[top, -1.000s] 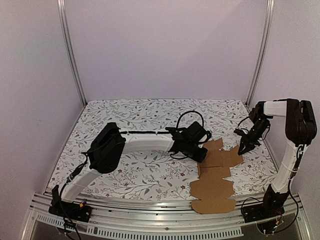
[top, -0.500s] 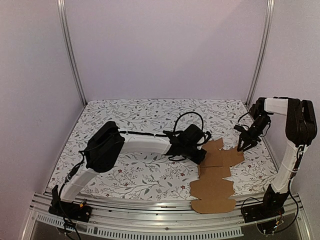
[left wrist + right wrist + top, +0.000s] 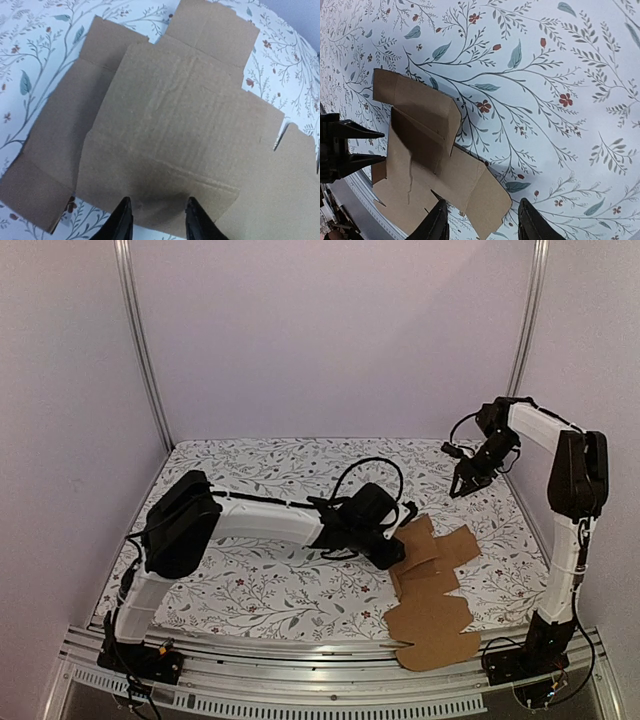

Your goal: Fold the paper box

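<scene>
The paper box (image 3: 432, 590) is a flat brown cardboard sheet with creased panels, lying at the front right of the table, its near end reaching over the front rail. My left gripper (image 3: 393, 548) sits at the sheet's left edge. In the left wrist view it (image 3: 157, 217) is open, its fingertips astride the edge of a raised panel (image 3: 175, 125) without pinching it. My right gripper (image 3: 462, 483) hangs open above the back right of the table, clear of the sheet. In the right wrist view it (image 3: 482, 220) holds nothing, and the cardboard (image 3: 420, 145) lies far below.
A floral cloth (image 3: 260, 580) covers the table. A metal rail (image 3: 300, 680) runs along the front edge, and frame posts (image 3: 145, 350) stand at the back corners. The left arm stretches across the table's middle.
Both grippers have opened and let go of the cardboard. The right arm has risen and swung toward the back. The left arm drew slightly left, and a panel of the sheet now stands up more.
</scene>
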You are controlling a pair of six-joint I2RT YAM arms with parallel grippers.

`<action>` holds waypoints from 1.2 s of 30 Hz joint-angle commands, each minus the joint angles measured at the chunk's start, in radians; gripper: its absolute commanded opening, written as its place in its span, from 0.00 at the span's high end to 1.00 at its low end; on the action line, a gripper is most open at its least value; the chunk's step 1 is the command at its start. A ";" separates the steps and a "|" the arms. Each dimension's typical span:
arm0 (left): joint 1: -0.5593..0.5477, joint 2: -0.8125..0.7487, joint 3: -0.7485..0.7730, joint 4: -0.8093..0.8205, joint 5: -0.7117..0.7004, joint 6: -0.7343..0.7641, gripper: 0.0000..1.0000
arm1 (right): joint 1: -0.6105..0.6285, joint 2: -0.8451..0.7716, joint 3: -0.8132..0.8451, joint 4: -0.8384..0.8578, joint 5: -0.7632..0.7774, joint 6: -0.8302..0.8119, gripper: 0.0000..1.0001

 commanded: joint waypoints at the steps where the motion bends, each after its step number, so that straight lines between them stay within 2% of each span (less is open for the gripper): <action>1: -0.003 -0.203 -0.086 0.058 -0.142 -0.019 0.59 | 0.071 0.132 0.058 -0.046 -0.031 0.001 0.54; 5: 0.024 -0.309 -0.197 -0.019 -0.292 -0.178 0.50 | 0.123 0.163 0.062 -0.030 -0.027 0.006 0.52; 8: 0.074 -0.345 -0.280 -0.074 -0.285 -0.364 0.48 | 0.151 0.187 0.063 -0.011 -0.017 0.025 0.50; 12: 0.129 -0.364 -0.399 -0.006 -0.212 -0.507 0.47 | 0.166 0.224 0.067 0.018 -0.011 0.071 0.52; 18: 0.162 -0.268 -0.391 0.114 -0.022 -0.584 0.46 | 0.166 0.246 0.053 0.035 -0.004 0.117 0.58; 24: 0.174 -0.175 -0.340 0.238 0.073 -0.622 0.46 | 0.166 0.223 0.001 0.064 -0.014 0.129 0.60; 32: 0.177 -0.102 -0.271 0.274 0.092 -0.670 0.46 | 0.166 0.191 -0.052 0.091 -0.030 0.144 0.66; 36: 0.185 -0.046 -0.214 0.228 0.089 -0.689 0.53 | 0.166 0.183 -0.062 0.097 -0.046 0.150 0.68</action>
